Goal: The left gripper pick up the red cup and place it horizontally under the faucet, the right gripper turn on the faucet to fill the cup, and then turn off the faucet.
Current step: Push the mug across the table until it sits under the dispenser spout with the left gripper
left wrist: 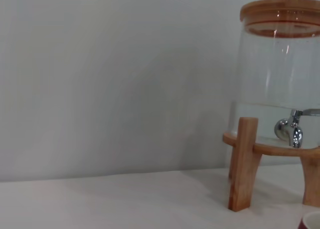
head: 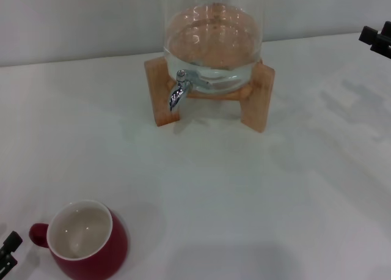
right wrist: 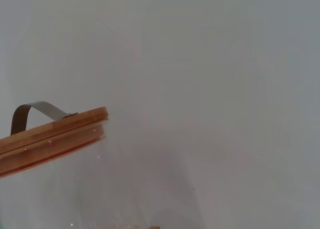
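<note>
From the head view, red cup [head: 88, 240] upright near left tool [head: 8, 250], jaw state unclear; lid [left wrist: 280, 11] in wrist views.

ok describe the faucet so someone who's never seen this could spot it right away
Find the glass jar on its wooden stand at the back of the white table. The faucet sticks out low on the jar's front, beside the stand's left front leg. It's the only shiny chrome piece, a small tap with a downward-curved spout.

Glossy red cup [head: 88, 243], chrome faucet [head: 178, 92], wooden stand [head: 164, 99].
</note>
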You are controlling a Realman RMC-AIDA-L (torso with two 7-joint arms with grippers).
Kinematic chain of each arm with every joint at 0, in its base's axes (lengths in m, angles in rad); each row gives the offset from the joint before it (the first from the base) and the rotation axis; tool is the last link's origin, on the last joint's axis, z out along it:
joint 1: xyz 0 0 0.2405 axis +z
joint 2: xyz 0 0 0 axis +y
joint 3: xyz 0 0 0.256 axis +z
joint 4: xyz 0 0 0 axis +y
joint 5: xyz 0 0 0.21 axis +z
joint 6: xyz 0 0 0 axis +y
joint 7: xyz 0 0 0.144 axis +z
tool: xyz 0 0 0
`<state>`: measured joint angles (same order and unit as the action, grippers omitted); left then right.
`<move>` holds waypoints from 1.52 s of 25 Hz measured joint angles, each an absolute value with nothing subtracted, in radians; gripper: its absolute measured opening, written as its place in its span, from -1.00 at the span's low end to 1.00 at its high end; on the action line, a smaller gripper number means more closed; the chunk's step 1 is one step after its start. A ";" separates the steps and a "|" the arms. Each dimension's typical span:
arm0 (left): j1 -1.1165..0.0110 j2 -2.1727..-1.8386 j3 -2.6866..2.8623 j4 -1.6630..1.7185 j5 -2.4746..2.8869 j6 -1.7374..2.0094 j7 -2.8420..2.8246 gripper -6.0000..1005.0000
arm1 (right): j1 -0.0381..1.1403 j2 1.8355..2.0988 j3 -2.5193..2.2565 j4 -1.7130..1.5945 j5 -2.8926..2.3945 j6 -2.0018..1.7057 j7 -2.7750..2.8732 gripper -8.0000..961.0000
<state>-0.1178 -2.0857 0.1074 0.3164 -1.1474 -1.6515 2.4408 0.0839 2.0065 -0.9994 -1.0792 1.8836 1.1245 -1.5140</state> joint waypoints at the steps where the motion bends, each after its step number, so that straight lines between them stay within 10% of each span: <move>1: -0.116 -2.085 0.107 0.313 -1.147 -1.651 2.445 0.55 | 0.085 2.006 -0.999 -1.079 1.884 1.124 -1.514 0.52; 38: -0.186 -2.082 0.115 0.282 -1.085 -1.516 2.476 0.50 | 0.106 2.008 -0.975 -1.071 1.884 1.124 -1.515 0.52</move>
<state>-0.1857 -2.0817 0.1151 0.2822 -1.0854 -1.5164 2.4762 0.1056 2.0078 -0.9750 -1.0709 1.8837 1.1243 -1.5149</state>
